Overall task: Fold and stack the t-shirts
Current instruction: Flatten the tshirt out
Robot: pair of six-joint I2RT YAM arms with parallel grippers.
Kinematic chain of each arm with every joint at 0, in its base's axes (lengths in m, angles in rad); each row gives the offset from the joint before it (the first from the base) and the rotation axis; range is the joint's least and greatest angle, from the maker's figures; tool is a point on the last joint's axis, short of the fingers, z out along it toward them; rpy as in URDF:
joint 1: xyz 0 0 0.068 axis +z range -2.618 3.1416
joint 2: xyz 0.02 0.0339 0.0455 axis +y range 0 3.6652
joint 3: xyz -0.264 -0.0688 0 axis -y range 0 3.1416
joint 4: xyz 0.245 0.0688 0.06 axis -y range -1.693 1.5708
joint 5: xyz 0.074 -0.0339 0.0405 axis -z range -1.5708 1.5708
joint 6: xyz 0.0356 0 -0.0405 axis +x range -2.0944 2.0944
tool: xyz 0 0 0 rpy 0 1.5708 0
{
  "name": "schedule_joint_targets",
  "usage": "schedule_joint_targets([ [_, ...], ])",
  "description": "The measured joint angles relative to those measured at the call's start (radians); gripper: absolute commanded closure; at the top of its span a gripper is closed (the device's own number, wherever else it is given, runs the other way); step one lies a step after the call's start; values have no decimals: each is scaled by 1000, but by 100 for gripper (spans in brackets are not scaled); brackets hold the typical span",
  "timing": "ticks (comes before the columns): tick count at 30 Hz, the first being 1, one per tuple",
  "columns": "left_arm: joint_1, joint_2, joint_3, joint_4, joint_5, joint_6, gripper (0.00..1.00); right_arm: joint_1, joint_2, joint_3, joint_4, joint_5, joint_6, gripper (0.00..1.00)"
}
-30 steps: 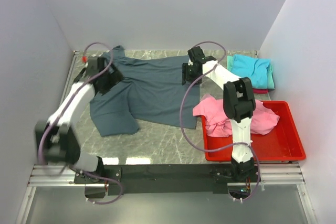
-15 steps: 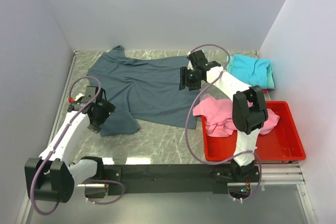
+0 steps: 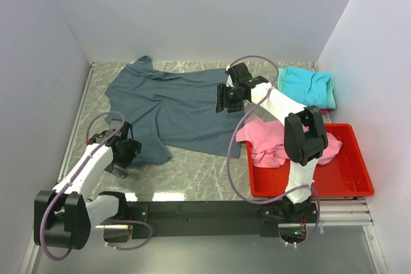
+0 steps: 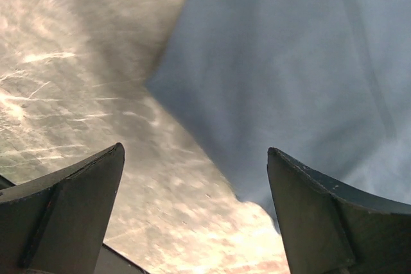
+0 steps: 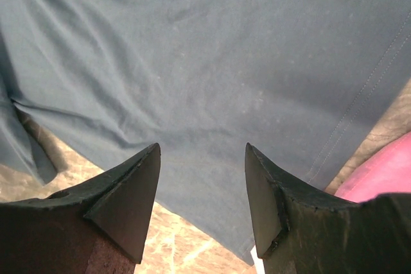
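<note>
Top view: the dark slate blue-grey cloth t-shirt (image 3: pixel 173 104) lies spread flat on the marble tabletop (image 3: pixel 192 174). The left gripper (image 3: pixel 124 156) is at its near-left corner and the right gripper (image 3: pixel 225 97) over its right edge. Left wrist view: jaws spread wide, with the cloth corner lying between them, ungripped. Right wrist view: jaws spread, cloth beneath both, nothing pinched.

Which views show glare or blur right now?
Left wrist: blown-out glare on the marble table at upper left, image slightly soft. Right wrist: even light, slate t-shirt stitching sharp. Top external: sharp, small bright reflections on the table's near edge.
</note>
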Motion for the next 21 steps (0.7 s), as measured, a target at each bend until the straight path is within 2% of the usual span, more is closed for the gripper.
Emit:
schedule_joint_targets([
  [8,0,109,-51,72,3,-34,9,5,-2,6,-7,-16,0,38],
  [11,0,130,-50,81,-8,-39,19,6,-3,6,-11,-16,0,38],
  [12,0,134,-49,80,-12,-40,26,7,-5,6,-11,-16,0,38],
  [14,0,143,-47,76,-20,-41,35,8,-7,6,-11,-16,0,38],
  [15,0,146,-45,72,-25,-40,45,8,-9,6,-11,-16,0,38],
  [17,0,153,-43,70,-35,-39,54,8,-13,6,-12,-16,0,38],
  [18,0,156,-41,71,-41,-38,61,8,-14,6,-11,-16,0,38],
  [20,0,163,-36,84,-55,-36,69,8,-17,6,-12,-16,0,38],
  [21,0,169,-32,89,-64,-31,77,8,-18,6,-12,-16,0,38],
])
